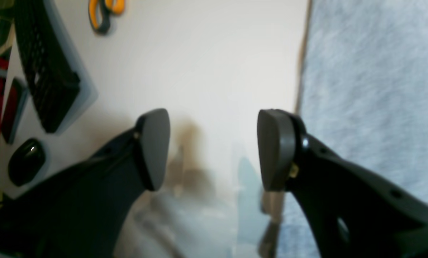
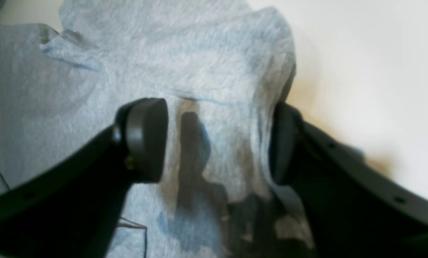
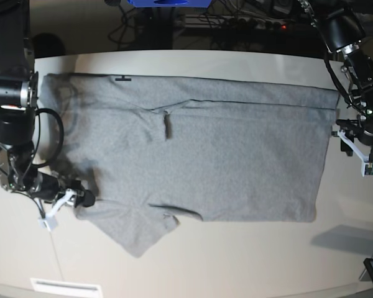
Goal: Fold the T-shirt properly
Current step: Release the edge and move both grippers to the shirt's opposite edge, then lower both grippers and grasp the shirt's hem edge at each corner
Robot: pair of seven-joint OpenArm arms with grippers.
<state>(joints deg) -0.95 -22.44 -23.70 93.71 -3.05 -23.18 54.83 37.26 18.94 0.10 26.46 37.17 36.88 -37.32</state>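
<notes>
Now the right fingers (image 2: 214, 139) are standing apart, straddling a raised fold of the T-shirt (image 3: 193, 161) at its sleeve edge without pinching it. Meanwhile the left fingers (image 1: 214, 150) are gaping wide over bare worktop (image 1: 207, 64), just beside the shirt's hem. Spread flat, the shirt is covering most of the worktop's middle.

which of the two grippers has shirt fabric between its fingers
The right gripper: grey T-shirt cloth bunches between its fingers. The left gripper stands open over bare table, just beside the shirt's edge.
</notes>
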